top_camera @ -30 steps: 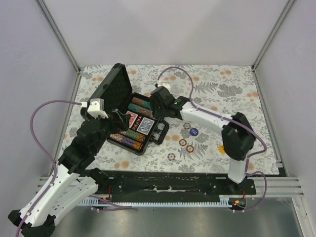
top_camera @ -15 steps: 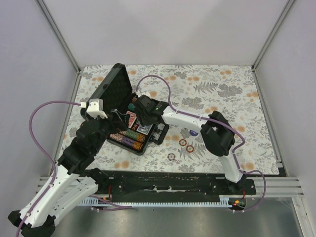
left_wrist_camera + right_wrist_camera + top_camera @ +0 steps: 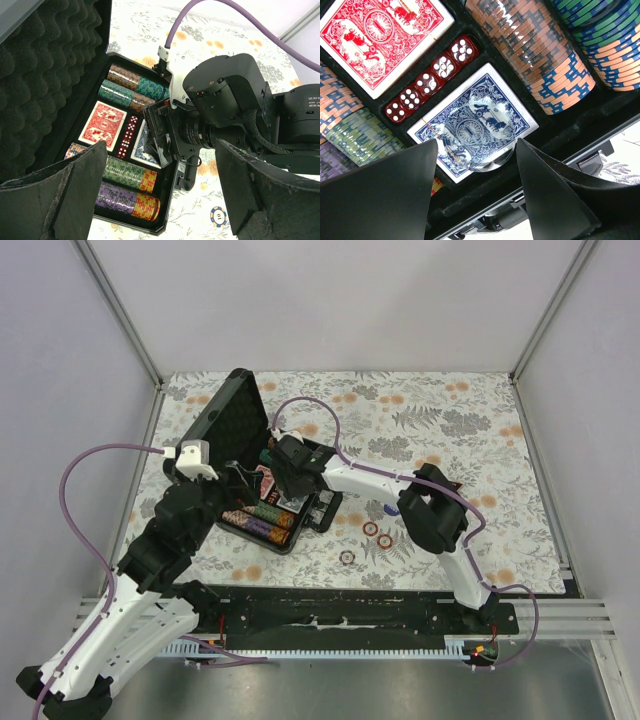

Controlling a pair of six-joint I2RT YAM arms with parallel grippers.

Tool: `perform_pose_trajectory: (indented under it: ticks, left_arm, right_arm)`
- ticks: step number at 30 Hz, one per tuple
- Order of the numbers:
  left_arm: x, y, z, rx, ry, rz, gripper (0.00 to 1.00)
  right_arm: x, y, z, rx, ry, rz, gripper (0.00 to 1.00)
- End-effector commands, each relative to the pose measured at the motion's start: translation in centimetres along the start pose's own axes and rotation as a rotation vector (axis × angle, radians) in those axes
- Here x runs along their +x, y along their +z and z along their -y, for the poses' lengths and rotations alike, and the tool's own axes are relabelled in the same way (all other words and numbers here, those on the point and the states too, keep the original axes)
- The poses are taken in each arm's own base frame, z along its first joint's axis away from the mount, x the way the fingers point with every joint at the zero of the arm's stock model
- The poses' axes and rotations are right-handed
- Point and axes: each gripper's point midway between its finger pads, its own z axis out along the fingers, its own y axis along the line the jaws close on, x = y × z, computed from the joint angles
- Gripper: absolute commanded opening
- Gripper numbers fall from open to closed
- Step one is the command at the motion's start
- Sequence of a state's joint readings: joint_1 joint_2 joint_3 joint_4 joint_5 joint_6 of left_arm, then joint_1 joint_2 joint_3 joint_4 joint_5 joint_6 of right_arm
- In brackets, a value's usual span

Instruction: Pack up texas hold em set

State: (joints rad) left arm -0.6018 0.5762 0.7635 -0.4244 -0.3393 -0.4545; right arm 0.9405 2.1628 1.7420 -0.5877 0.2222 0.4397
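Note:
The black briefcase (image 3: 318,508) lies open left of the middle, its foam-lined lid (image 3: 225,418) standing up. Inside are rows of multicoloured chips (image 3: 131,174), a red deck (image 3: 102,126), red dice (image 3: 427,82) and a blue deck (image 3: 485,107). A clear round disc (image 3: 480,142) lies on the blue deck. My right gripper (image 3: 475,175) is open just above that disc, one finger on either side; it also shows in the top view (image 3: 287,478). My left gripper (image 3: 165,200) is open and empty above the case's near edge, beside the lid.
Two loose red-rimmed chips (image 3: 370,528) (image 3: 385,540) (image 3: 347,557) and a dark-rimmed one lie on the flowered cloth right of the case. A blue chip marked 10 (image 3: 218,216) lies near them, partly under the right arm in the top view. Metal frame posts stand at the table's corners.
My right gripper has swung left from the case's far right edge and come down over the blue deck. The left arm has not moved.

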Motion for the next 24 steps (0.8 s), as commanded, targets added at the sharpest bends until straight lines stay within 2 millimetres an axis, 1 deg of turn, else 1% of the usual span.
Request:
perform_pose_trajectory:
  ticks: [1, 4, 8, 11, 12, 13, 16, 19, 21, 22, 24]
  left_arm:
    - [-0.6, 0.2, 0.0, -0.006, 0.017, 0.025, 0.94]
    - [-0.7, 0.2, -0.1, -0.008, 0.016, 0.027, 0.94]
    - [-0.7, 0.1, -0.1, -0.007, 0.015, 0.030, 0.94]
    - [-0.7, 0.1, 0.0, -0.004, 0.017, 0.028, 0.94]
    - [-0.8, 0.1, 0.0, -0.002, 0.016, 0.029, 0.94]
    - [-0.9, 0.0, 0.1, 0.001, 0.016, 0.032, 0.94]
    - [-0.8, 0.0, 0.2, 0.007, 0.017, 0.026, 0.94]
    - [-0.8, 0.0, 0.4, 0.016, 0.019, 0.024, 0.94]
    - [-0.8, 0.0, 0.4, 0.019, 0.017, 0.026, 0.94]
    - [-1.0, 0.0, 0.6, 0.025, 0.016, 0.029, 0.94]
    - [-0.9, 0.1, 0.6, 0.026, 0.019, 0.027, 0.94]
  right_arm:
    - [-2.0, -1.7, -0.7, -0.019, -0.010, 0.040, 0.74]
    - [-2.8, -2.9, -0.5, -0.016, -0.007, 0.063, 0.78]
    - [-4.0, -4.9, 0.3, 0.008, 0.006, 0.095, 0.79]
    - [-4.4, -7.2, 1.8, 0.033, 0.037, 0.122, 0.79]
    - [-4.0, -7.7, 2.5, 0.044, 0.050, 0.116, 0.79]
    - [-4.0, -8.4, 3.4, 0.053, 0.068, 0.120, 0.79]
    - [-2.4, -9.6, 6.5, 0.097, 0.123, 0.093, 0.79]
    - [-0.6, -10.9, 10.4, 0.163, 0.192, 0.072, 0.80]
    - [0.7, -11.2, 13.1, 0.201, 0.255, 0.054, 0.80]
    - [1.8, -11.0, 14.3, 0.219, 0.280, 0.032, 0.80]
    - [2.9, -11.0, 16.4, 0.241, 0.335, 0.012, 0.80]
